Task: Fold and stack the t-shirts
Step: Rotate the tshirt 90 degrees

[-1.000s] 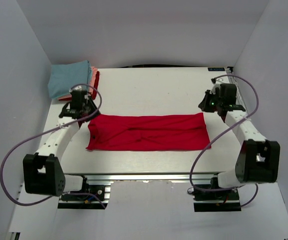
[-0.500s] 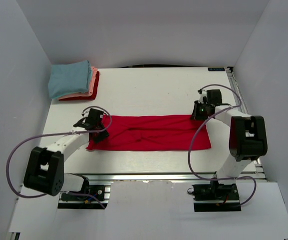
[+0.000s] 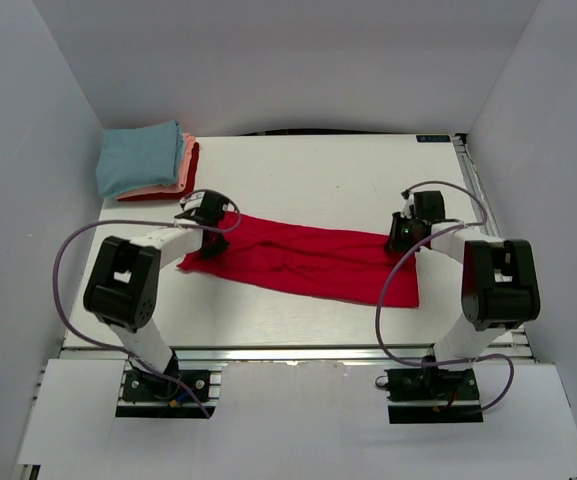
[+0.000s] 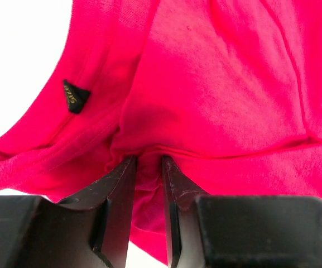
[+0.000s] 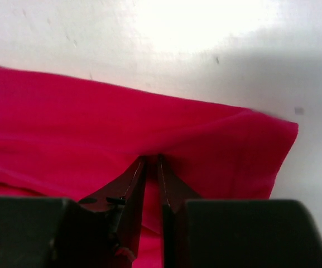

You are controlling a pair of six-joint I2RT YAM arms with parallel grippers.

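Pinched a bunched fold at the left end of the red t-shirt [image 3: 308, 262] with the left gripper [image 4: 148, 162], fingers [image 4: 116, 192] nearly together on cloth. Pinched the shirt's right edge with the right gripper [image 5: 151, 159], pressed close on fabric. Found the shirt stretched slantwise across the table [image 3: 318, 170], well apart from the folded stack [image 3: 146, 160] at the far-left corner.

left arm: lay low, angled inward | left claw [image 4: 148, 159]: pinched shut on red shirt [image 3: 308, 262] | right arm: folded low | right claw [image 5: 151, 157]: pinched the same shirt

matt red shirt [image 4: 233, 84], apparently knit cloth
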